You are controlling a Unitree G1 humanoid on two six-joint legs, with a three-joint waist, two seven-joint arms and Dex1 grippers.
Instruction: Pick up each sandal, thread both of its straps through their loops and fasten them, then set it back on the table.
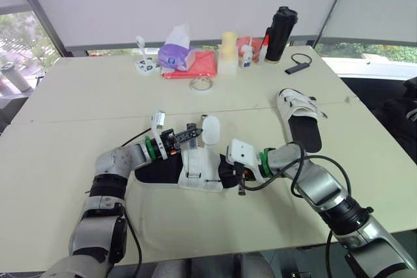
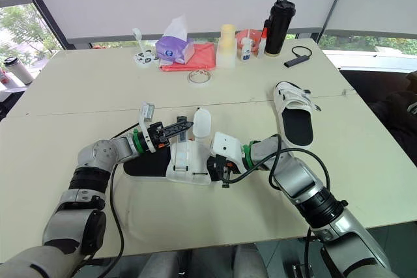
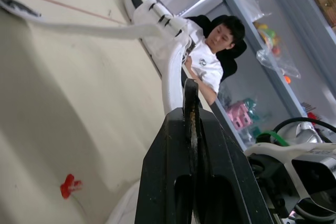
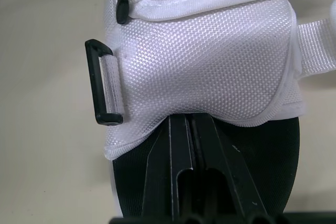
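1. Eye views: sandal [image 1: 195, 167] lies mid-table; second sandal [image 1: 303, 125] well to the right.
2. Left wrist view: left gripper [image 3: 190, 98] shut beside strap [image 3: 171, 72].
3. Right wrist view: right gripper [image 4: 189, 121] closed, tips under upper [image 4: 210, 51], near loop [image 4: 92, 82].

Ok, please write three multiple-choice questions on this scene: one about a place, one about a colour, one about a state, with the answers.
1. Where is the second white-strapped, black-soled sandal?
A) lying alone on the right side of the beige table
B) on a chair
C) on the floor

2. What colour is the tall plastic bottle at the far edge?
A) red
B) white
C) black

3. What is the left hand doing?
A) hanging open
B) shut beside a white fabric strap of the near sandal
C) shut on a pen

Answers: 1 A, it rests by itself at the right; 2 C, its body and lid are black; 3 B, the left wrist view shows it closed beside the strap.
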